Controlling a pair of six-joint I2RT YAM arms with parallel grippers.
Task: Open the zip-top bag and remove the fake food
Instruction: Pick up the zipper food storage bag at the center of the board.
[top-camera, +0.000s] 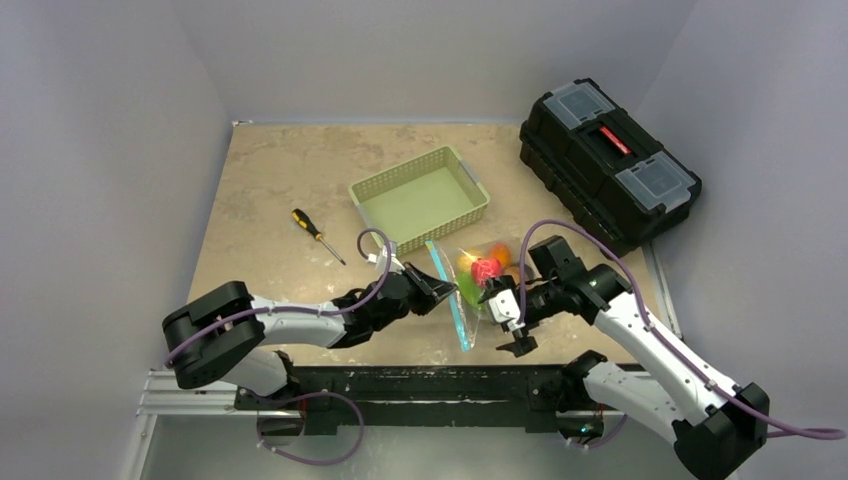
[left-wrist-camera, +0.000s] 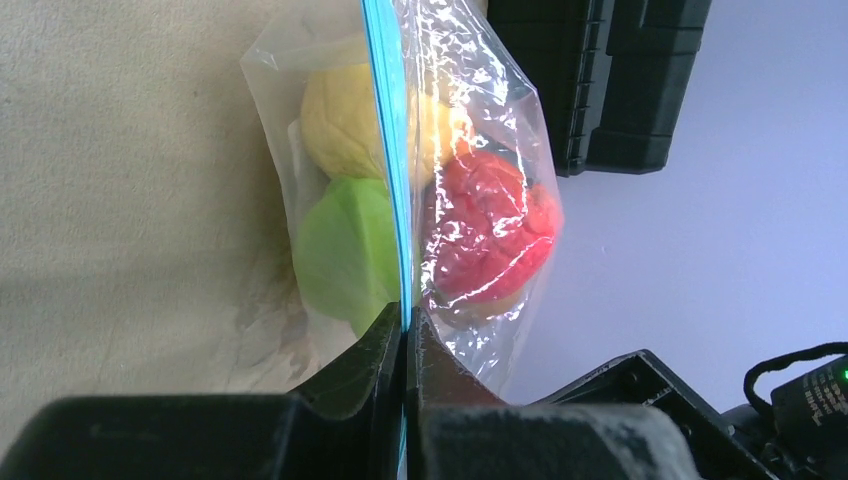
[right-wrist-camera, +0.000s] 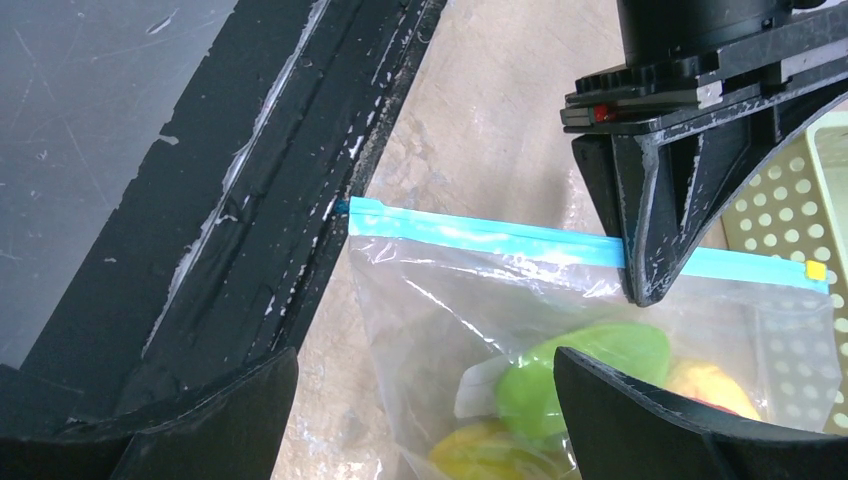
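We can read no text, brand, number or sign in any view. On the black toolbox (top-camera: 608, 160), at about two o'clock in the top view, the red strip (top-camera: 614, 139) on the lid is too small to show lettering. The light-blue zipper strip (right-wrist-camera: 500, 237) of the zip-top bag (right-wrist-camera: 430, 320) carries only a blank yellow square (right-wrist-camera: 816, 270) at its twelve-o'clock end.
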